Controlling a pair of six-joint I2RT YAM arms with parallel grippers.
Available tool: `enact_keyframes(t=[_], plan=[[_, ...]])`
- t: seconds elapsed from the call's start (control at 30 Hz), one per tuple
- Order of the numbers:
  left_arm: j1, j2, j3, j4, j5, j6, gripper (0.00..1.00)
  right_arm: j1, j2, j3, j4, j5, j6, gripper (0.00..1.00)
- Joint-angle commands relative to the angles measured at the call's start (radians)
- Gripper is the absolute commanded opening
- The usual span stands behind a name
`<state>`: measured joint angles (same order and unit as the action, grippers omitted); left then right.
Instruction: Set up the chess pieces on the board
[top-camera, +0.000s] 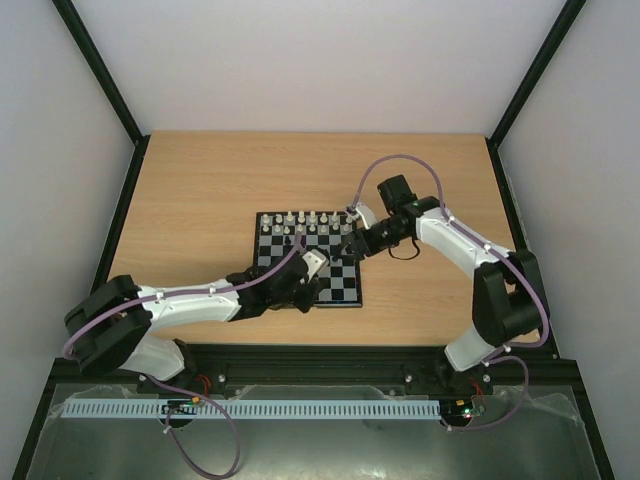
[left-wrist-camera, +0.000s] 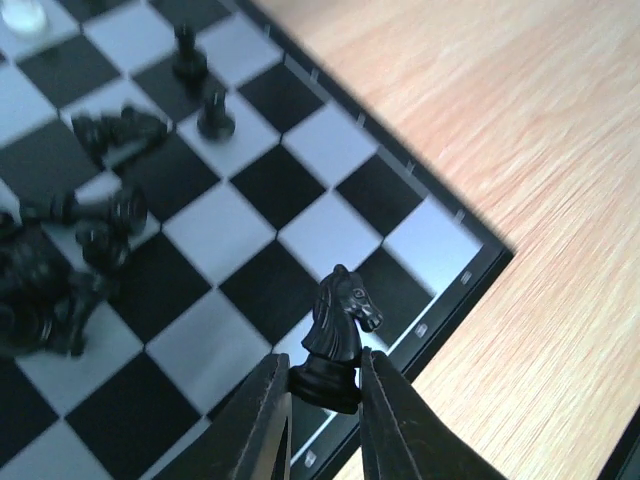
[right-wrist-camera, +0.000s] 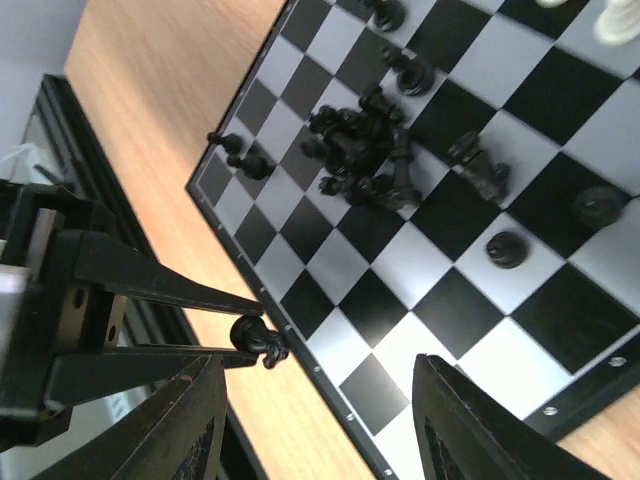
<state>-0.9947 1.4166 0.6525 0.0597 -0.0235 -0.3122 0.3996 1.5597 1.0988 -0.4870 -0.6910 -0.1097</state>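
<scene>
My left gripper (left-wrist-camera: 325, 388) is shut on the base of a black knight (left-wrist-camera: 340, 330), held upright just above the board's (left-wrist-camera: 215, 230) corner by its dark border. In the right wrist view the knight (right-wrist-camera: 258, 340) hangs over the board's (right-wrist-camera: 400, 265) edge, between the left gripper's fingers (right-wrist-camera: 170, 282). My right gripper (right-wrist-camera: 320, 410) stands open above the board's squares, holding nothing. Several black pieces (right-wrist-camera: 365, 150) lie in a heap mid-board, with a few black pawns (left-wrist-camera: 215, 115) standing apart. White pieces (top-camera: 300, 218) line the far rows of the board (top-camera: 345, 290).
The board lies on a wooden table (top-camera: 200, 200) inside black frame rails (top-camera: 120, 220). A pale slotted cable duct (top-camera: 250, 410) runs along the near edge behind the arm bases. The two grippers are close together over the board's near right part.
</scene>
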Motion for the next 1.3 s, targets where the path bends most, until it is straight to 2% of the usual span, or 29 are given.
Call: enact_keyframes(t=[0.0,0.23,0.67,0.87,1.03,1.17,1.27], plan=[[-0.007,-0.031,-0.009,0.168,-0.006,-0.018,0.16,-0.002,0.055,0.026,-0.142,-0.147,0.034,0.54],[-0.008,-0.029,0.019,0.195,0.017,-0.01,0.17,0.006,0.09,-0.002,-0.129,-0.226,0.038,0.54],[-0.007,-0.065,0.004,0.214,0.028,-0.025,0.17,0.037,0.124,-0.034,-0.113,-0.309,0.042,0.47],[-0.007,-0.073,-0.001,0.215,0.034,-0.025,0.17,0.042,0.123,-0.047,-0.1,-0.355,0.043,0.39],[-0.009,-0.066,0.0,0.213,0.037,-0.028,0.18,0.042,0.117,-0.051,-0.085,-0.395,0.036,0.28],[-0.01,-0.064,-0.002,0.209,0.029,-0.035,0.22,0.041,0.098,-0.06,-0.072,-0.365,0.035,0.17],[-0.01,-0.072,-0.002,0.202,0.023,-0.036,0.23,0.041,0.079,-0.065,-0.06,-0.327,0.036,0.12]])
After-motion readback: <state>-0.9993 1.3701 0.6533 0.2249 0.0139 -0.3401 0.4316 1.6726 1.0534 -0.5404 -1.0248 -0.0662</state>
